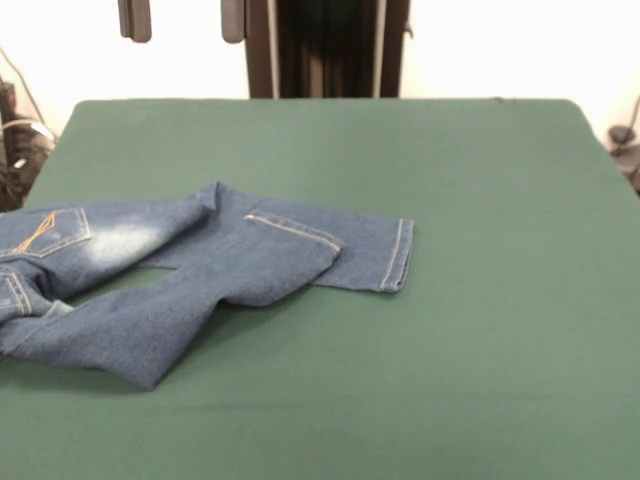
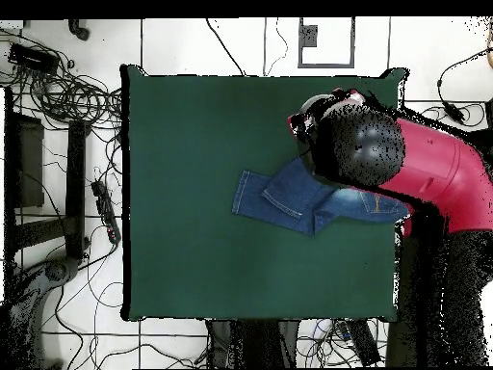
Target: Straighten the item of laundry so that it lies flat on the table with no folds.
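— Where are your fingers [image 1: 135,20] just now?

— Up high and spread wide, two dark tips with a clear gap between them and nothing in it. My gripper [image 1: 184,20] touches nothing.

— And the item of laundry [image 1: 200,265]?

— Well below my fingers, lying on the table [image 1: 470,340] and quite apart from them. In the front view most of the denim sits beneath the gap between my tips and out past one of them, and the waistband end runs off the picture's edge on that side.

— Is it flat?

— No. One leg stretches away from the waist with its stitched hem lying open on the green cloth. The other leg crosses over it, its hem resting on top of the first, and there is a thick doubled fold on the side farthest from my fingers. A back pocket with orange stitching shows near the waist, next to a pale faded patch.

— What does the overhead view add?

— My red and black arm [image 2: 433,178] hangs over one side of the table [image 2: 193,145] and covers part of the waist end of the laundry [image 2: 289,198] (the legs and a back pocket poke out from under it). My tips seem to be hidden there beneath the arm's black bulk, so I cannot tell from above exactly which part of the denim they hang over.
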`<state>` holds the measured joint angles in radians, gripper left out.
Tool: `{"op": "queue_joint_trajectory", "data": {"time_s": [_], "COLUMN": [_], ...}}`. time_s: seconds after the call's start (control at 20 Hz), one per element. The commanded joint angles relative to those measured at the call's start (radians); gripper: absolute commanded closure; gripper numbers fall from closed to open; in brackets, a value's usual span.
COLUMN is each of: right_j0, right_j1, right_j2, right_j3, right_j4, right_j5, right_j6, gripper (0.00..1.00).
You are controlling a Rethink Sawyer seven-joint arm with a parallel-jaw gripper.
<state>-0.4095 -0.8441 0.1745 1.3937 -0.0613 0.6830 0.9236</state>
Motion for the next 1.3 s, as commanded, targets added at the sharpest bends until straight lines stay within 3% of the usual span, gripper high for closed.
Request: {"op": "queue_joint_trajectory", "data": {"time_s": [0.05, 0.6, 0.7, 0.8, 0.85, 1.3], "right_j0": [0.063, 0.028, 0.024, 0.08, 0.081, 0.034], "right_j1": [0.127, 0.2, 0.224, 0.267, 0.281, 0.263], "right_j2": [-0.021, 0.024, 0.033, -0.032, -0.03, 0.042], "right_j3": [0.183, 0.218, 0.207, 0.13, 0.124, 0.197], "right_j4": [-0.013, -0.009, -0.018, -0.058, -0.06, -0.027], "right_j5": [-0.062, -0.158, -0.103, 0.08, 0.093, -0.011], "right_j6": [0.285, 0.196, 0.147, 0.134, 0.124, 0.107], "gripper": [0.0, 0.0, 0.0, 0.0, 0.0, 0.0]}}
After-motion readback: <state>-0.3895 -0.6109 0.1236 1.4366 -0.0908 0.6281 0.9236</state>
